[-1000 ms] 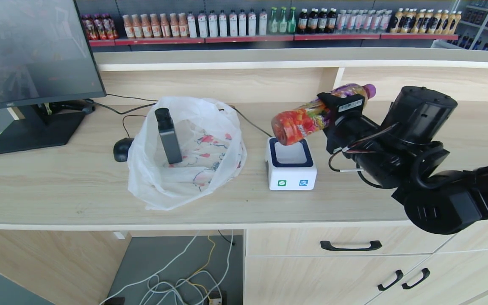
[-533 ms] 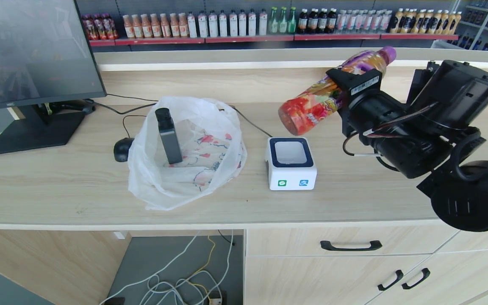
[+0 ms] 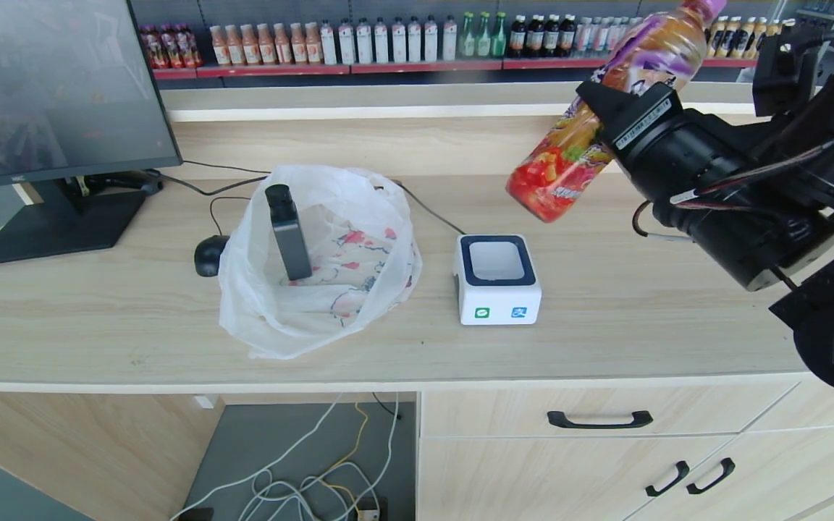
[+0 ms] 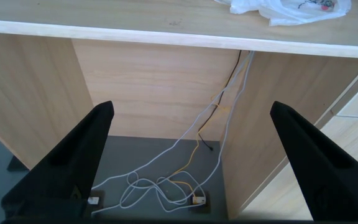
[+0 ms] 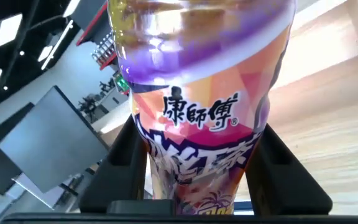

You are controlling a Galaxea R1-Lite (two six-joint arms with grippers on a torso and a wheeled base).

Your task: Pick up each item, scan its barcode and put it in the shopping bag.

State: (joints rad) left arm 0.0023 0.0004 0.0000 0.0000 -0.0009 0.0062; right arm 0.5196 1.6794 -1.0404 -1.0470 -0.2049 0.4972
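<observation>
My right gripper (image 3: 616, 108) is shut on a drink bottle (image 3: 576, 155) with a colourful orange and purple label and a purple cap. It holds the bottle tilted, high above the counter, up and to the right of the white barcode scanner (image 3: 496, 278). In the right wrist view the bottle (image 5: 204, 93) stands between the two black fingers (image 5: 126, 165). The white plastic shopping bag (image 3: 330, 289) lies open left of the scanner, with a dark grey bottle (image 3: 288, 231) upright inside. My left gripper (image 4: 191, 168) is open, low in front of the counter's edge, facing cables on the floor.
A monitor (image 3: 55, 87) on a black stand occupies the counter's left end, with a black mouse (image 3: 208, 255) and cables beside the bag. A raised ledge (image 3: 388, 108) runs along the back. Drawers (image 3: 598, 420) sit under the counter on the right.
My right arm has lifted the bottle up and to the right, away from just over the scanner, and tipped it more upright. The bag and scanner have not moved.
</observation>
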